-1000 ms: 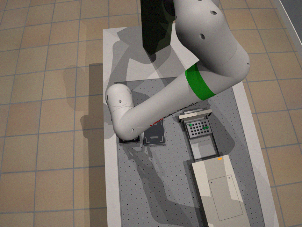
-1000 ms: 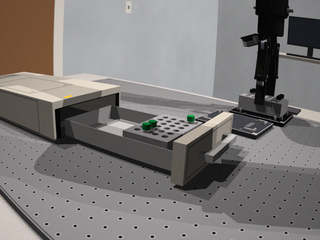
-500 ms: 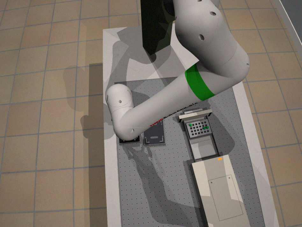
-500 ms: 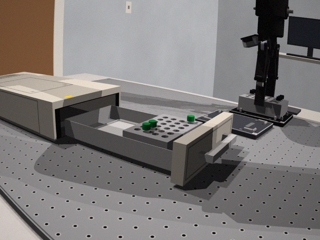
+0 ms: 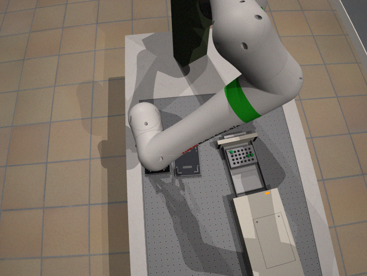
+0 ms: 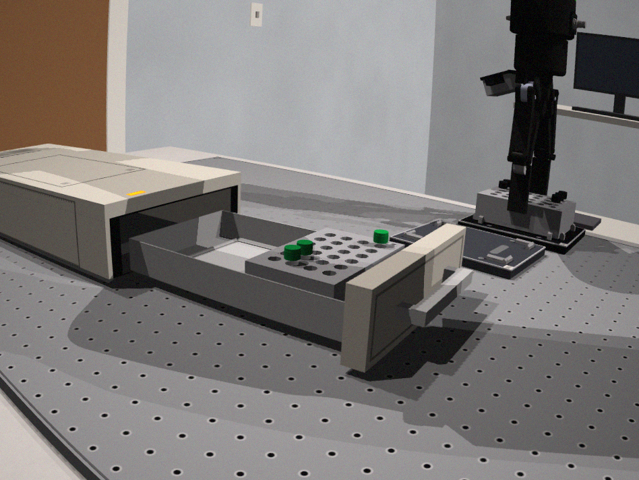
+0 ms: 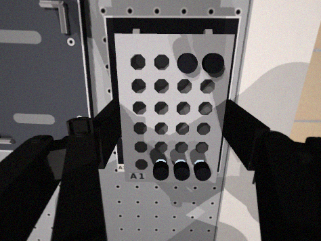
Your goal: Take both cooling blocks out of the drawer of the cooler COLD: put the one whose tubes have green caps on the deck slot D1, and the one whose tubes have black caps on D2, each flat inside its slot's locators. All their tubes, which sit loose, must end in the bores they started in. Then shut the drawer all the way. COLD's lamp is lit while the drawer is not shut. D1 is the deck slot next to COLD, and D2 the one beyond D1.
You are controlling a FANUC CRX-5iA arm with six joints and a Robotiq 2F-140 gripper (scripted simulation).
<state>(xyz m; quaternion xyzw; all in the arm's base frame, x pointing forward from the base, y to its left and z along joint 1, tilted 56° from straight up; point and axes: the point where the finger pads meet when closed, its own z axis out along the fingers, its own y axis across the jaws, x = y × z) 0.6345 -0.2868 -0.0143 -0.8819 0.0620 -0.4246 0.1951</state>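
My gripper (image 6: 529, 201) (image 7: 171, 113) is shut on the black-capped block (image 6: 551, 214) (image 7: 173, 98), fingers on its two long sides. The block is upright, low within the locators of D2 (image 5: 157, 173) (image 6: 560, 247) (image 7: 173, 25); whether it touches the plate I cannot tell. Several black caps (image 6: 559, 196) (image 7: 187, 63) show in its bores. In the top view the arm hides this block. The green-capped block (image 5: 240, 157) (image 6: 330, 258) sits in the open drawer (image 5: 238, 140) (image 6: 356, 320), by its front panel, with three green caps. D1 (image 5: 188, 161) (image 6: 480, 249) (image 7: 34, 78) is bare.
The cooler COLD (image 5: 246, 213) (image 6: 30, 206) stands behind the drawer, its orange lamp (image 5: 267, 193) (image 6: 135, 193) lit. The drawer handle (image 6: 444, 296) sticks out in front. The arm (image 5: 192, 130) reaches across above D1 and D2.
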